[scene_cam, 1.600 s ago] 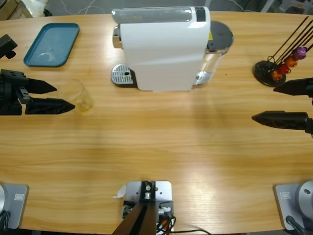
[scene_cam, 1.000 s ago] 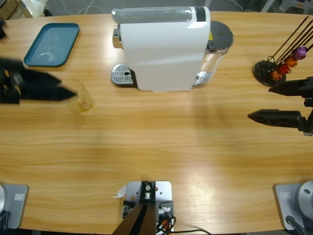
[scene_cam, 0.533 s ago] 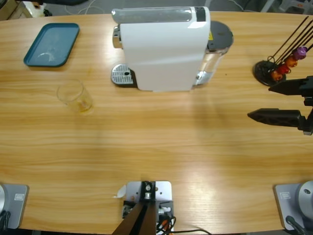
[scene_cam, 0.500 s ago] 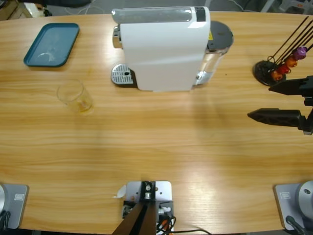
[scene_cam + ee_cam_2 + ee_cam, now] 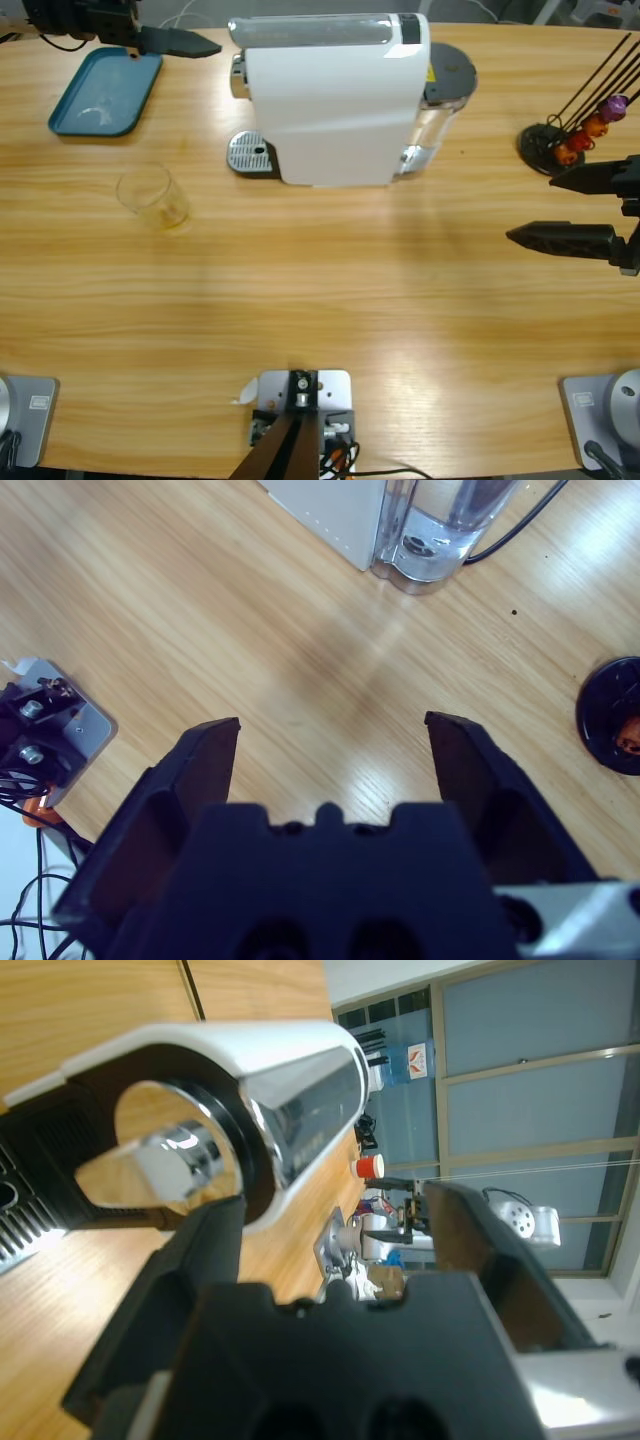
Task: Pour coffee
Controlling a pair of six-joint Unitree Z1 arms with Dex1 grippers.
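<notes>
A clear glass tumbler (image 5: 150,195) stands alone at the table's left, with a little amber coffee (image 5: 173,214) in its bottom. My left gripper (image 5: 208,46) hovers at the far left, level with the top of the white coffee machine (image 5: 335,100) and pointing at it. The left wrist view looks between open jaws of my left gripper (image 5: 330,1205) at the machine's head (image 5: 290,1050) and chrome spout (image 5: 175,1155). Over bare wood at the right edge, my right gripper (image 5: 535,210) is open and holds nothing, and it shows the same in its own view (image 5: 330,725).
A teal tray (image 5: 105,90) lies at the back left. The machine's drip tray (image 5: 250,153) sits at its left foot and its water tank (image 5: 440,530) on its right. A black capsule stand (image 5: 560,145) with orange and purple capsules is at the back right.
My left gripper drew back from the glass, swung away out of view, and now is at the back left beside the machine's top. The glass stayed put. The right gripper barely moved.
</notes>
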